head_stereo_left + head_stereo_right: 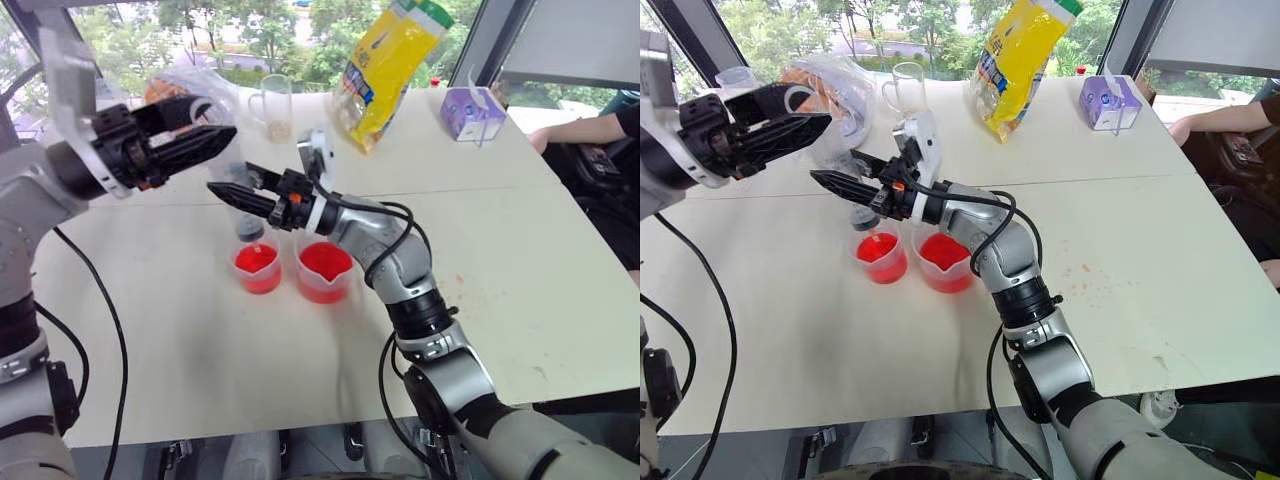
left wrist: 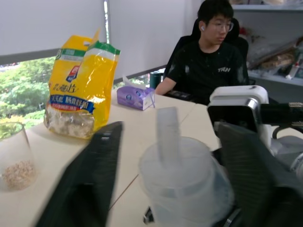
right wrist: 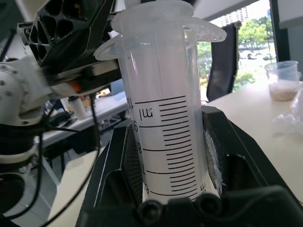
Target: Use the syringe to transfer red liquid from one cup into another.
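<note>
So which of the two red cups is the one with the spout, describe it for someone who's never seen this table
On the white table, find the two red-filled cups under the right gripper. The spouted cup is the wider one, nearer the robot's right; its neighbour, the narrower cup, has a plain rim.

Left gripper [image 1: 205,140] raised, jaws spread apart; right gripper [image 1: 235,195] below it, jaws clamped.

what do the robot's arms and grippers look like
Both arms are jointed silver-grey metal segments with black joint sections. The left gripper and right gripper each have two tapering black fingers on a black body. Black cables loop along both arms. An orange mark sits near the right gripper's base, beside a white wrist camera housing.
</note>
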`<state>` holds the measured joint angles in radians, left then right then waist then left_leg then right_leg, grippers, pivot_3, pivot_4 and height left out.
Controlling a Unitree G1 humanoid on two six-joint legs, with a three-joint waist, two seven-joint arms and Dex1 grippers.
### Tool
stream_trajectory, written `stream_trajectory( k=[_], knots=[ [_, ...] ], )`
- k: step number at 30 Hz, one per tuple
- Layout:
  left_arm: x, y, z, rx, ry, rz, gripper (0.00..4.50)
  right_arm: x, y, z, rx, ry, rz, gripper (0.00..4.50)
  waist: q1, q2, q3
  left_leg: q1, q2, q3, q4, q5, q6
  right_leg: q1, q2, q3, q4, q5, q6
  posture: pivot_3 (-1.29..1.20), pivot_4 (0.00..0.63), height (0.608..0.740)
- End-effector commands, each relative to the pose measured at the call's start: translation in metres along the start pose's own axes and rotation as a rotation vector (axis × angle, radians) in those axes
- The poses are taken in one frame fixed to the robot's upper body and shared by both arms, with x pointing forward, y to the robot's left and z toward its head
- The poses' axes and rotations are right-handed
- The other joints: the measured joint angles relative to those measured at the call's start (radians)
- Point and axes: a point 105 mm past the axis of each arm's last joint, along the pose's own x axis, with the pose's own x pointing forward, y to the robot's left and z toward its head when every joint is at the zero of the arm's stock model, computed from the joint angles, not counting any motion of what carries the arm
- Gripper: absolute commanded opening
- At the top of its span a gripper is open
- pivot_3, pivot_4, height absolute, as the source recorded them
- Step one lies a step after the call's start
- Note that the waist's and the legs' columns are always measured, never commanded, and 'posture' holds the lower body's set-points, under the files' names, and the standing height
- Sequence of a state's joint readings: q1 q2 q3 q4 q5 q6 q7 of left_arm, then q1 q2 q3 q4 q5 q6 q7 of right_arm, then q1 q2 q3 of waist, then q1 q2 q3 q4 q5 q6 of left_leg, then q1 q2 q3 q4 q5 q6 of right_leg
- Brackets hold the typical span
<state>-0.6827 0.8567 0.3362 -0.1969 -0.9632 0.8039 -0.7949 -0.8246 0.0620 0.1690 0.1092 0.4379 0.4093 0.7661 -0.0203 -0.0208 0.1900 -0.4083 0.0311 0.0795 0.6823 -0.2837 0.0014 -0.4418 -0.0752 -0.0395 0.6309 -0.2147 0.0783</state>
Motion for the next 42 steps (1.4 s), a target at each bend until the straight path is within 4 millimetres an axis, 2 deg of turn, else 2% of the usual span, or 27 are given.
stream_trajectory(
  k=[1,7,10,12,15,19,22,26,29,36,42],
  knots=[
    [-0.010,0.007,0.019,0.065,-0.023,0.041,4.41,0.005,0.011,0.018,-0.026,-0.062,0.038,1.39,-0.001,0.000,0.000,0.000,0.000,0.000,0.000,0.000,0.000,0.000,0.000,0.000,0.000,0.000,0.000,0.00,0.150,0.740],
    [-0.015,0.005,0.020,0.077,-0.008,0.032,4.41,0.001,0.004,0.029,-0.013,-0.085,-0.002,1.39,0.001,0.000,0.000,0.000,0.000,0.000,0.000,0.000,0.000,0.000,0.000,0.000,0.000,0.000,0.000,0.00,0.150,0.740],
    [-0.014,-0.002,0.013,0.065,0.006,-0.005,4.41,-0.007,-0.010,0.052,-0.030,-0.112,-0.082,1.39,0.002,0.000,0.000,0.000,0.000,0.000,0.000,0.000,0.000,0.000,-0.001,0.000,0.000,0.000,0.000,0.00,0.150,0.740],
    [-0.012,-0.006,0.006,0.037,0.008,-0.031,4.41,-0.021,-0.033,0.081,-0.007,-0.148,-0.201,1.39,0.004,0.000,0.000,0.000,0.000,0.000,0.000,0.000,0.000,0.000,-0.001,0.000,0.000,0.000,0.000,0.00,0.150,0.740],
    [-0.008,-0.010,-0.006,0.022,0.031,-0.052,4.41,-0.051,-0.067,0.113,0.027,-0.160,-0.387,1.39,0.009,0.000,0.000,-0.001,-0.001,0.000,0.000,0.000,0.000,0.000,-0.002,0.000,0.000,0.000,0.000,0.00,0.150,0.740],
    [-0.004,-0.016,-0.016,-0.004,0.040,-0.084,4.41,-0.096,-0.096,0.129,0.074,-0.058,-0.601,1.39,0.006,0.000,0.000,-0.001,-0.001,0.000,-0.001,-0.001,0.001,0.000,-0.003,-0.001,-0.001,0.000,-0.001,0.00,0.150,0.740],
    [-0.001,-0.022,-0.025,-0.028,0.049,-0.118,4.41,-0.146,-0.115,0.115,0.127,0.152,-0.822,1.39,0.004,0.001,0.000,-0.001,-0.001,0.001,-0.001,-0.001,0.001,-0.001,-0.004,-0.001,-0.001,0.000,0.000,0.00,0.150,0.740],
    [0.001,-0.025,-0.029,-0.042,0.048,-0.137,4.41,-0.196,-0.117,0.079,0.229,0.397,-0.977,1.39,0.001,0.001,0.000,-0.001,-0.001,0.001,-0.002,-0.001,0.002,-0.001,-0.003,-0.001,-0.002,0.000,0.000,0.00,0.150,0.740],
    [0.003,-0.028,-0.034,-0.041,0.065,-0.150,4.41,-0.230,-0.111,0.047,0.339,0.574,-1.078,1.39,0.000,0.001,0.001,-0.001,-0.001,0.002,-0.002,-0.002,0.003,-0.001,-0.002,0.000,-0.002,0.000,0.000,0.00,0.150,0.740],
    [0.003,-0.034,-0.043,-0.031,0.105,-0.175,4.41,-0.273,-0.103,0.002,0.455,0.744,-1.197,1.39,0.004,0.001,0.001,-0.002,-0.001,0.002,-0.002,-0.002,0.003,-0.001,-0.002,0.000,-0.002,0.000,0.000,0.00,0.150,0.740],
    [0.004,-0.042,-0.046,-0.031,0.125,-0.194,4.41,-0.287,-0.102,-0.025,0.474,0.806,-1.218,1.39,0.003,0.001,0.001,-0.002,-0.001,0.001,-0.002,-0.002,0.003,-0.001,-0.002,0.000,-0.002,0.000,0.000,0.00,0.150,0.740]
  ],
)
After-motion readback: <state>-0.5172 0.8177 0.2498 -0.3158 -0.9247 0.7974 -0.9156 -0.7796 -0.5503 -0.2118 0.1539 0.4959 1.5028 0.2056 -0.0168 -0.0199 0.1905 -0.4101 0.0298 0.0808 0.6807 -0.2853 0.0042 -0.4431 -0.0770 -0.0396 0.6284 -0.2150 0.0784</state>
